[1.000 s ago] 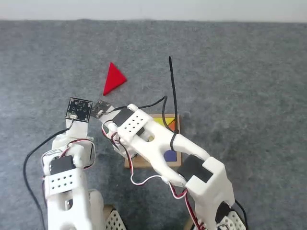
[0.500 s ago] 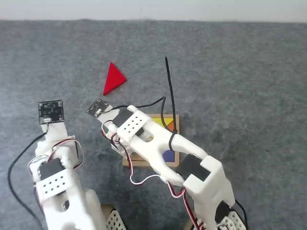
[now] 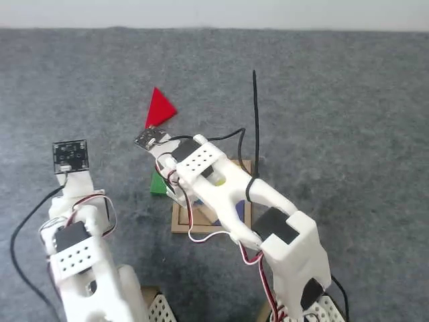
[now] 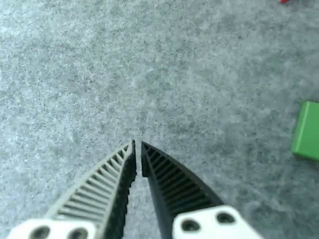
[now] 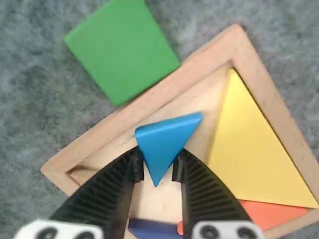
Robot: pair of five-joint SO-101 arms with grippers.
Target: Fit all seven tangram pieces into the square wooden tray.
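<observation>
My right gripper [image 5: 157,162] is shut on a light blue triangle [image 5: 163,141], held low over the bare part of the square wooden tray [image 5: 198,60]. A yellow triangle [image 5: 249,154], an orange piece [image 5: 271,211] and a dark blue piece [image 5: 149,229] lie in the tray. A green square [image 5: 122,50] lies on the cloth just outside the tray's rim. In the high view the green square [image 3: 159,182] sits left of the tray [image 3: 175,219], and a red triangle [image 3: 159,107] lies farther back. My left gripper [image 4: 138,145] is shut on nothing, over bare cloth left of the green square [image 4: 306,130].
Grey cloth covers the whole table. The right arm [image 3: 228,194] lies across most of the tray in the high view. A black cable [image 3: 255,114] rises from that arm. There is open cloth to the right and at the back.
The left arm drew away to the left. The right arm swung toward the back over the tray, which uncovered the green square beside it.
</observation>
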